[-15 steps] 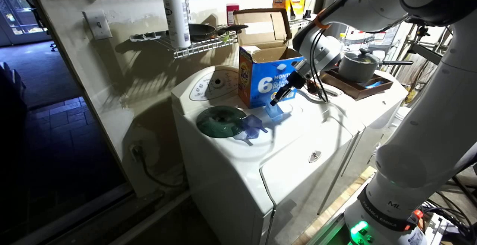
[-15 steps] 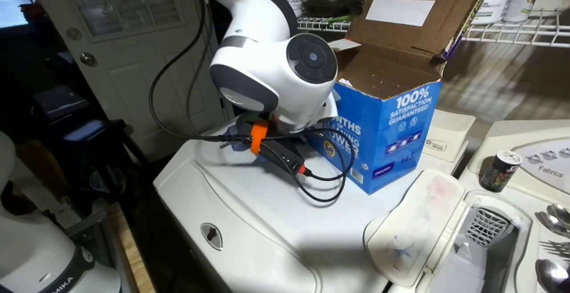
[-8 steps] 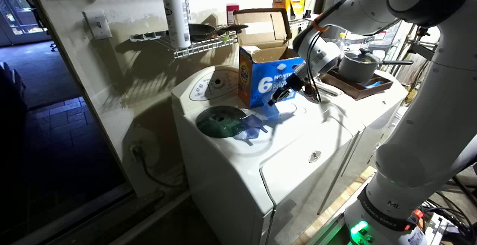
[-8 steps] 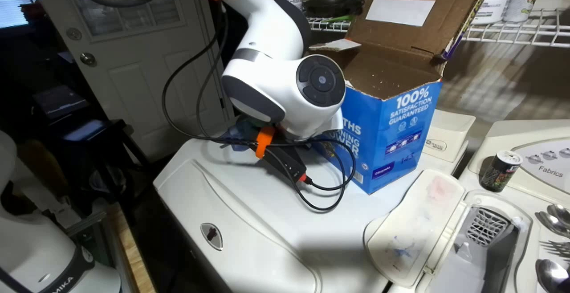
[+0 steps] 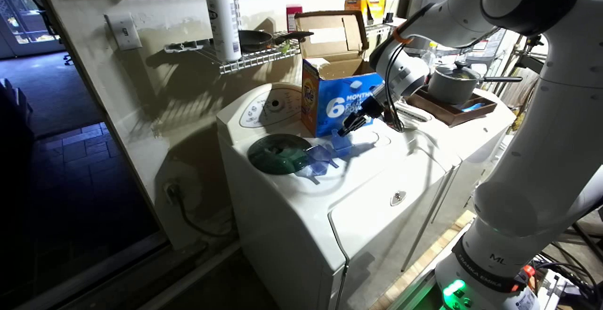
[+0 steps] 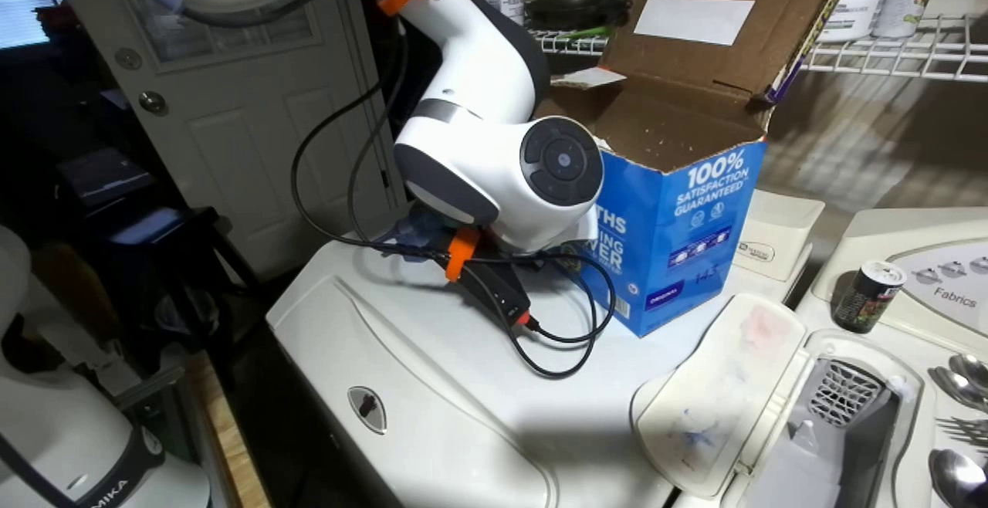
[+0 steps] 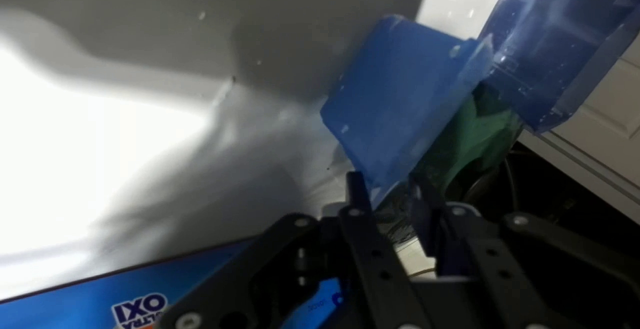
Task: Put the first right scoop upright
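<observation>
Tool (image 7: 387,187) by scoop (image 7: 397,96), carton (image 5: 335,95) alongside.

Carton (image 5: 337,94): "Tide", "6"; arm (image 5: 523,168): "FRANKA EMIKA"

White arm (image 5: 523,159), orange straps (image 6: 463,252), black cables (image 6: 235,22), FRANKA EMIKA band (image 5: 483,271); black pincer (image 7: 387,181), pale screws (image 7: 188,320).

Open blue carton (image 6: 679,215), green disc (image 5: 285,159), lidded pot (image 5: 450,88)
</observation>
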Tool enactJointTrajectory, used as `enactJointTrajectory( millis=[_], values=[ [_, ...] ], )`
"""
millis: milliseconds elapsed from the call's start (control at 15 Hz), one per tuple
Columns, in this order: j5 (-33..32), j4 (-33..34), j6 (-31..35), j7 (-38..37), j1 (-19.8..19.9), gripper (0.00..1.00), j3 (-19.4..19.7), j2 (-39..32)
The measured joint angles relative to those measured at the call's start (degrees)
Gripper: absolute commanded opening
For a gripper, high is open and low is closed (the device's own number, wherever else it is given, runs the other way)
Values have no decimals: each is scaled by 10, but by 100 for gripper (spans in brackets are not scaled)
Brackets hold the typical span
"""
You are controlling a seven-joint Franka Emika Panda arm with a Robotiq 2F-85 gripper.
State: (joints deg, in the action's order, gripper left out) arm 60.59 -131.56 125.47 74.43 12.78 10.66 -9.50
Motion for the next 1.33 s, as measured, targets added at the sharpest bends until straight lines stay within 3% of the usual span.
enactJointTrajectory(
  millis=[400, 933, 1333],
  values=[
    [0, -9, 52, -26, -6, 99, -4, 7],
    [-22, -87, 235, -137, -55, 100, -38, 76],
    [-152, -142, 332, -328, -83, 100, -72, 124]
  ],
)
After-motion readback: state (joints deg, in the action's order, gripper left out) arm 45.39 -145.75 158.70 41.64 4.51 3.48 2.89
